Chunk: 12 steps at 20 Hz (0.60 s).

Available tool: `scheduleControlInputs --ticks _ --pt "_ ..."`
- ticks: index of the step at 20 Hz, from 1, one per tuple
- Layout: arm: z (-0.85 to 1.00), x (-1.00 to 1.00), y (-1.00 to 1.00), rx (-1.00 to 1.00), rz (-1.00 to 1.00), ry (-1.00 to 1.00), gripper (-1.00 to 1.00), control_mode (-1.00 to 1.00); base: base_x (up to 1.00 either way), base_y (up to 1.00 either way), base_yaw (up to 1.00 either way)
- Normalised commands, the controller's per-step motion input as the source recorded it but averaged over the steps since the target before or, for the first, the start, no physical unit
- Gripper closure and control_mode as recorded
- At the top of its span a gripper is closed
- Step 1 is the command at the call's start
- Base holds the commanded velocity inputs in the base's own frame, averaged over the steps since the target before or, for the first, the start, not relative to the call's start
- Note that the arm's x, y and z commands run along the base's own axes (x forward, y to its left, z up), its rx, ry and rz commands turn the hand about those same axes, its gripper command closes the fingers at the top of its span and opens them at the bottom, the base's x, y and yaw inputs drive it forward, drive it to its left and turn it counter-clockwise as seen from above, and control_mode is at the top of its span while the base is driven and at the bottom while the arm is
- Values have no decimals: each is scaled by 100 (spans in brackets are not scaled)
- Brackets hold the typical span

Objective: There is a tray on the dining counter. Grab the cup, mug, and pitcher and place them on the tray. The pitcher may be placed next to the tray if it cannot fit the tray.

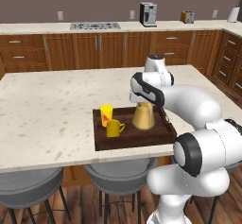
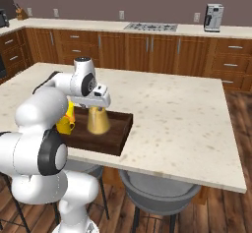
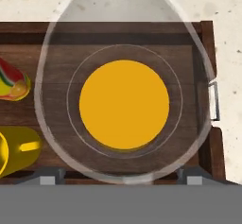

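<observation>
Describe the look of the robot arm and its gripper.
The arm is glossy white with rounded, bulbous segments and dark grey-black rings at the joints. No loose cables show. The gripper has a white body and two small dark grey finger tips.

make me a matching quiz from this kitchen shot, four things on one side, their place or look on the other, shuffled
Things:
1. cup
2. mug
3. pitcher
4. coffee machine

Descriptions:
A. clear glass with orange liquid, standing on the tray right under the pincer
B. on the far counter against the wall
C. short, plain yellow, side handle, on the tray
D. tall yellow tumbler with a red mark, on the tray

Pairs: 1-D, 2-C, 3-A, 4-B
</observation>
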Motion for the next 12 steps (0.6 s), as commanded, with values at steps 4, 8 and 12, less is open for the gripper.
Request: scheduleControlInputs --ticks 4,8,12 --pt "5 0 0 0 0 0 -100 -100 0 0 0" --pt "50 -3 0 0 0 0 -100 -100 0 0 0" --pt "58 -23 -4 0 0 0 -100 -100 0 0 0"
